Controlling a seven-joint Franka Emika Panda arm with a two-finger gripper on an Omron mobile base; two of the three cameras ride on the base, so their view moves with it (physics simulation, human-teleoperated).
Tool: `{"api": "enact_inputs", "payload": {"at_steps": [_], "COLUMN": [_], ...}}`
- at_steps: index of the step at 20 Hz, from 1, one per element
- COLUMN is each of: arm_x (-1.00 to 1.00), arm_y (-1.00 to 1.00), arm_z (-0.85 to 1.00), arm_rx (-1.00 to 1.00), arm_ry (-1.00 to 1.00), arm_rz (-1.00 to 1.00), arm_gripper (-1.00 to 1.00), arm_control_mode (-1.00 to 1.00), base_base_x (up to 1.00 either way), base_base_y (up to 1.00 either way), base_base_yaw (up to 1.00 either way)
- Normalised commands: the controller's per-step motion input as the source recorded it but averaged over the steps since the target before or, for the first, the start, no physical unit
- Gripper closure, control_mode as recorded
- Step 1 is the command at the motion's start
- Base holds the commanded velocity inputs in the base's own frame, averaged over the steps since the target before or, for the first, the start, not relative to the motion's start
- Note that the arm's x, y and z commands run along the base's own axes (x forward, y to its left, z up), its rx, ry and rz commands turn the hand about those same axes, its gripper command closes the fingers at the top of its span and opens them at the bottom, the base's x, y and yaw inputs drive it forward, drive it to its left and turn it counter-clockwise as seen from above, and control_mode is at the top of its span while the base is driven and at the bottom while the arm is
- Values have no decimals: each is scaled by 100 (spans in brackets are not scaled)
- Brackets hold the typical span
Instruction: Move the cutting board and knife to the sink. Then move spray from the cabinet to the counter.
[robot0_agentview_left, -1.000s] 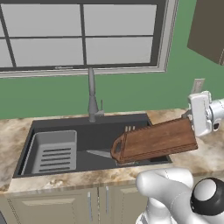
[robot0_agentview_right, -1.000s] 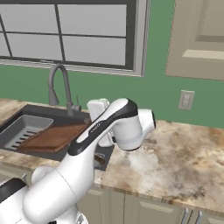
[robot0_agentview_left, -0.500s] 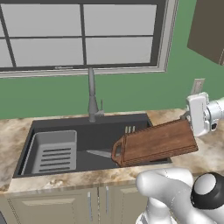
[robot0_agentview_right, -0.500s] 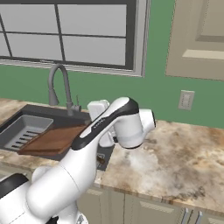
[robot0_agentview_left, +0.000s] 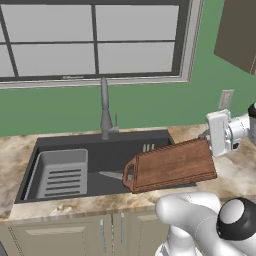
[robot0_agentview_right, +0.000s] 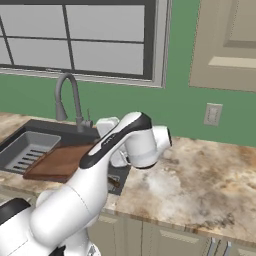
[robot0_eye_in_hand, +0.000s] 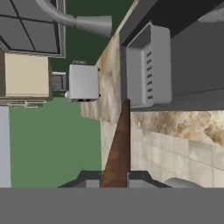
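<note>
Fingers (robot0_eye_in_hand: 138, 176) clamped on cutting board (robot0_agentview_left: 172, 164) edge.

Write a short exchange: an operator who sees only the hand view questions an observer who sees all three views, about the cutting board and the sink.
Operator: I see the cutting board edge-on in the gripper. Where does it sit relative to the sink?
Observer: In the left base view its handle end hangs low over the sink's right half, while the gripped end is higher, over the counter.
Operator: Where is the knife?
Observer: Its blade lies on the sink floor, just left of the board's handle, pointing toward the rack. The rest is hidden behind the board in the left base view.
</note>
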Motion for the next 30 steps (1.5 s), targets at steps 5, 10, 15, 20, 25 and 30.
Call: {"api": "enact_inputs", "payload": {"at_steps": [5, 10, 15, 20, 25, 30], "arm_x": [9, 21, 51, 66, 34, 27], "arm_y": [15, 14, 10, 0, 0, 0], "arm_z": [-29, -28, -13, 0, -13, -37], "arm_rx": [0, -1, -1, 0, 0, -2], "arm_ry": [0, -2, -1, 1, 0, 0], "arm_rz": [0, 0, 0, 0, 0, 0], "arm_gripper": [100, 100, 100, 100, 100, 100], "arm_control_mode": [-100, -100, -100, -100, -100, -100], "base_base_x": [0, 0, 0, 0, 0, 0], "base_base_y": [0, 0, 0, 0, 0, 0], "base_base_yaw": [0, 0, 0, 0, 0, 0]}}
